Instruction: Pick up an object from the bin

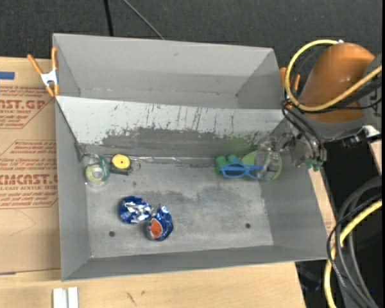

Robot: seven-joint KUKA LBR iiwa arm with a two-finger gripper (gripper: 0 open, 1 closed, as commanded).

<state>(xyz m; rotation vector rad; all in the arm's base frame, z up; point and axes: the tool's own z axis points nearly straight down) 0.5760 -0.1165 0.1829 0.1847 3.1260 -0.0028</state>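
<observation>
Camera view. A grey metal bin (160, 69) is seen from above, with the arm entering from the right under its orange cover (337, 76).

The gripper (273, 159) is found low inside the bin, at the right end of the floor, close to the foot of the back wall. Whether it is spread or closed cannot be told, as its tip is masked by its own body and by the things beside it. Nothing is seen to be held.

A blue plastic piece (236, 170), shaped like a small pair of glasses, is noted lying on the floor just left of the gripper, its right end at or against the gripper's tip; contact cannot be confirmed. A green lump (233, 161) is recorded directly behind it, touching it, towards the back wall.

Well apart, at the left end of the floor, a yellow disc (120, 163) and a pale clear roll (96, 172) are noted side by side near the back wall. Towards the front left, a crumpled blue and white wrapper (133, 210) is recorded, with a red and blue piece (158, 227) touching it on its right.
</observation>
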